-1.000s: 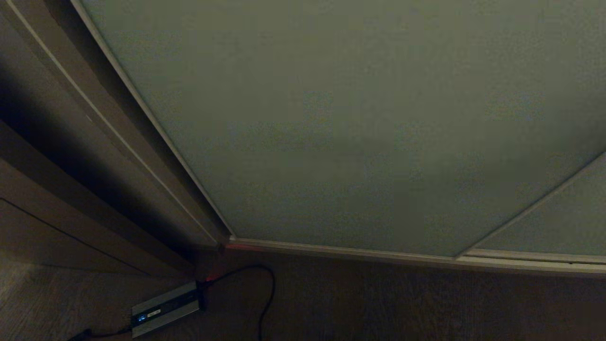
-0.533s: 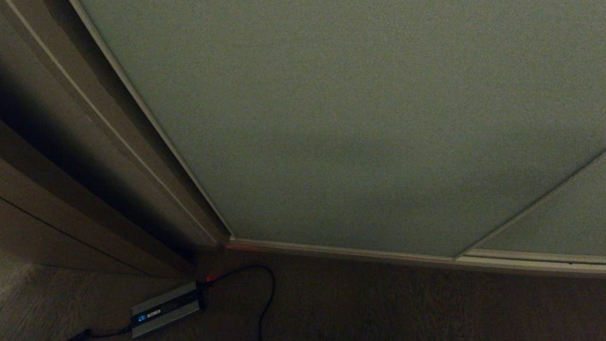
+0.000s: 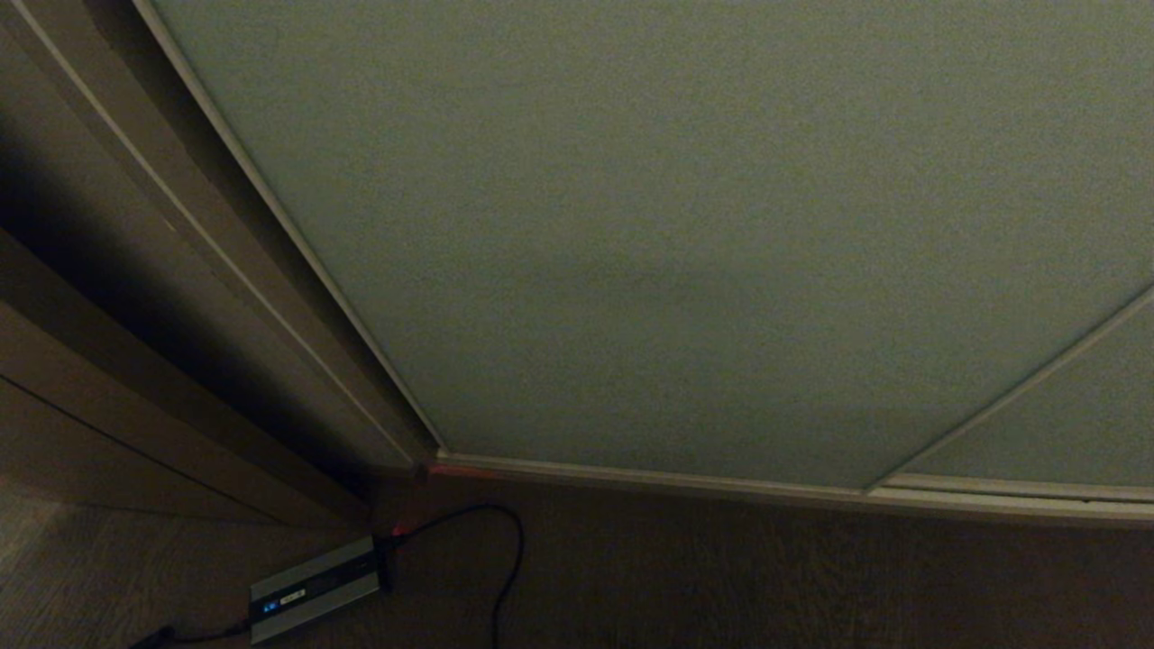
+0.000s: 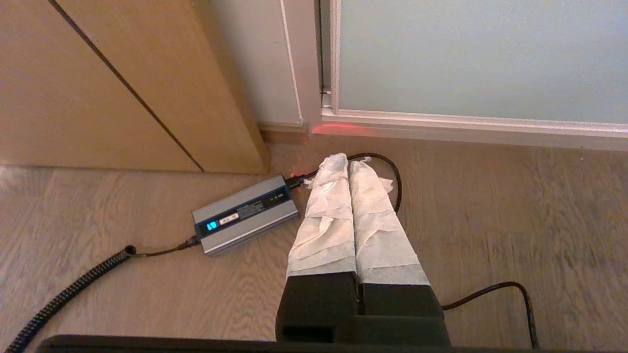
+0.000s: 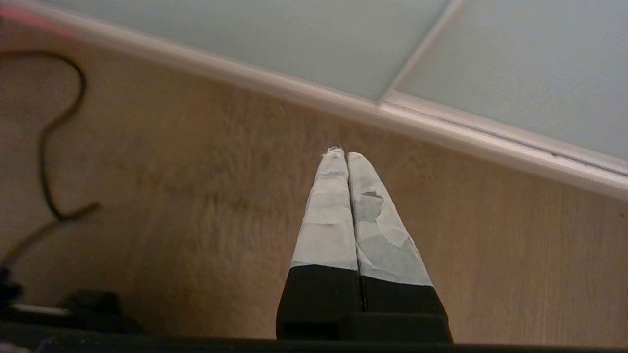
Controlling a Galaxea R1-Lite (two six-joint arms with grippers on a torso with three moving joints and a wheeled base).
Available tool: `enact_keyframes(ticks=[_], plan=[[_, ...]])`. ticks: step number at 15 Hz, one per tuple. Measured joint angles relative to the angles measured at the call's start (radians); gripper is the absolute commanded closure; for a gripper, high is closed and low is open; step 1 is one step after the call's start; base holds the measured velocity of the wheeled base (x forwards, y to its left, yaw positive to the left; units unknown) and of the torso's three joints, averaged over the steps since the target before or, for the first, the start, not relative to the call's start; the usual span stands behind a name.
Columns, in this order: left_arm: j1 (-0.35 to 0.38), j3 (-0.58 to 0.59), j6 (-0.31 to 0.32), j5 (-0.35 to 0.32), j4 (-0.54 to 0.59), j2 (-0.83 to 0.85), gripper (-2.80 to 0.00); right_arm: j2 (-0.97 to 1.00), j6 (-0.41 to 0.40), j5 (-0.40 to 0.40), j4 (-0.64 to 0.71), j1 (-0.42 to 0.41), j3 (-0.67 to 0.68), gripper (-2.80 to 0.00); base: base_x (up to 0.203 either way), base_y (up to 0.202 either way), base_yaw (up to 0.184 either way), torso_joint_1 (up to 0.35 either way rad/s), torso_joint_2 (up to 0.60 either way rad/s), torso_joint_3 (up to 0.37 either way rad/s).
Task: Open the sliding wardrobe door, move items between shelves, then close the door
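Both the left end effector (image 4: 347, 164) and right end effector (image 5: 341, 156) (tape-wrapped fingers) are pressed closed, pointing downward.

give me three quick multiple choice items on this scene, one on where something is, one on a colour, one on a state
1. Where does the grey power brick lie?
A. on the wood floor beside the brown side panel
B. on a shelf
C. hung on the door

2. What colour is the display lit on the power brick?
A. red
B. blue
C. yellow

3. How does the sliding wardrobe door stand?
A. slid wide open
B. lifted off its track
C. shut, no shelves showing

Answers: 1 A, the left wrist view shows it flat on the floor by the brown side panel. 2 B, a small blue display glows at one end. 3 C, the grey-green panel fills the head view down to its pale frame.
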Motion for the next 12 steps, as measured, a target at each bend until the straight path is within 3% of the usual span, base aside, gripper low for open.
enact_keyframes(ticks=[2, 5, 12], plan=[[0.000, 0.000, 0.000, 0.000, 0.000, 0.000, 0.00, -0.139, 0.017, -0.033, 0.018, 0.035, 0.097, 0.00, 0.000, 0.000, 0.000, 0.000, 0.00, 0.000], [0.000, 0.000, 0.000, 0.000, 0.000, 0.000, 0.00, -0.236, 0.096, -0.060, -0.135, 0.058, 0.202, 0.00, 0.000, 0.000, 0.000, 0.000, 0.00, 0.000], [0.000, 0.000, 0.000, 0.000, 0.000, 0.000, 0.00, -0.276, 0.095, -0.062, -0.157, 0.064, 0.230, 0.00, 0.000, 0.000, 0.000, 0.000, 0.00, 0.000]])
